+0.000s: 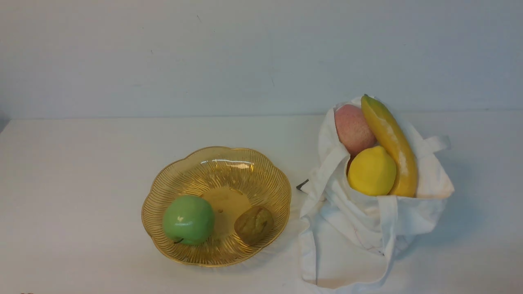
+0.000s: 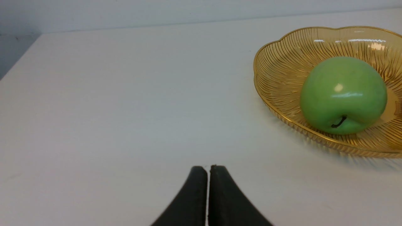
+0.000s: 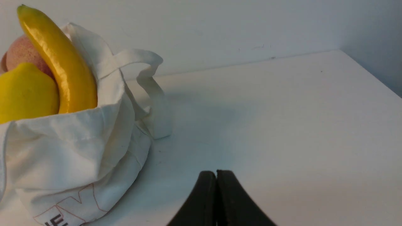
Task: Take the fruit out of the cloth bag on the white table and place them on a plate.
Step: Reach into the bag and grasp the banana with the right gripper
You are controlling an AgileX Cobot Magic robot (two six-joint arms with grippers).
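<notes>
The white cloth bag [image 1: 359,228] stands on the white table [image 1: 81,163] at the right, its mouth open. Out of it stick a long yellow banana [image 1: 392,143], a round yellow lemon [image 1: 371,171] and a pinkish-red speckled fruit [image 1: 352,128]. The amber scalloped plate [image 1: 245,163] lies left of the bag. Neither arm shows in the front view. In the left wrist view my left gripper [image 2: 208,167] is shut and empty, low over bare table short of the plate [image 2: 282,62]. My right gripper [image 3: 216,172] is shut and empty, beside the bag [image 3: 69,150], banana [image 3: 59,59] and lemon [image 3: 25,91].
A glossy green apple [image 1: 188,219] and a small brown wrinkled lump [image 1: 254,224] lie in the plate. The apple [image 2: 343,94] fills the plate's near side in the left wrist view. A bag strap [image 3: 150,91] loops onto the table. A grey wall [image 1: 261,53] backs the table.
</notes>
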